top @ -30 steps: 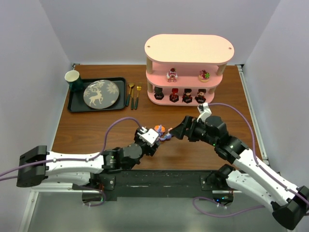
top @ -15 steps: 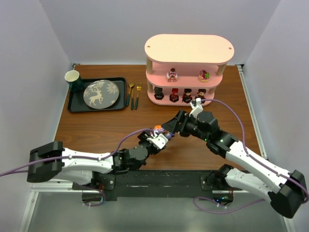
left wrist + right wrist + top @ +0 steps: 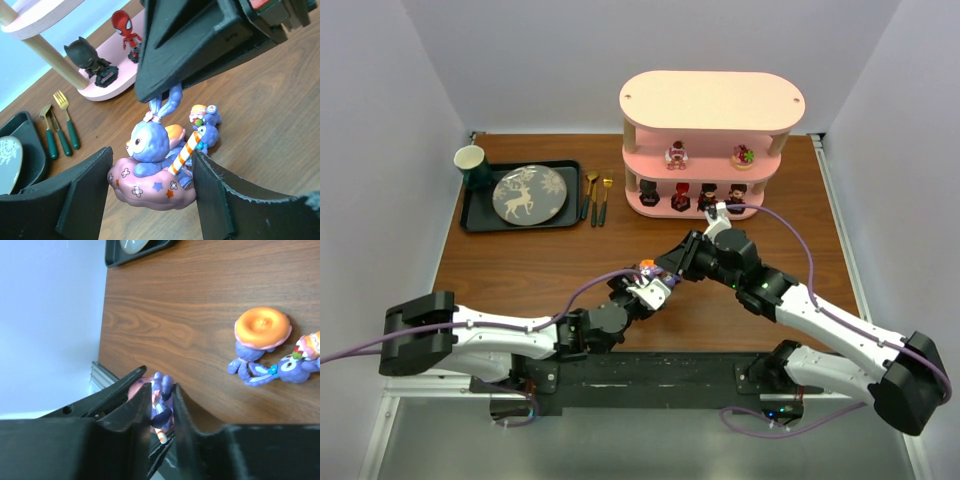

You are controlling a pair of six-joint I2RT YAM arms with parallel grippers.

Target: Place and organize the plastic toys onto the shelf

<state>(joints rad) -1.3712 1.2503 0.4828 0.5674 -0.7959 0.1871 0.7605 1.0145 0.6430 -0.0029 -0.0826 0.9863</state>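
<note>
Bunny: purple-blue, long ears with a pink flower at their root. It sits on a pink cloud base dotted with stars and flowers, and has an orange-white striped stick at its side.

Position: in front of the shelf, off its left end and well apart from it.

Left gripper clamps the cloud base. Right gripper pinches the ears.

Shelf: four dark toys on the bottom tier, two pink-red toys on the middle tier.

Two small purple toys lie on the table, also in front of the shelf.
</note>
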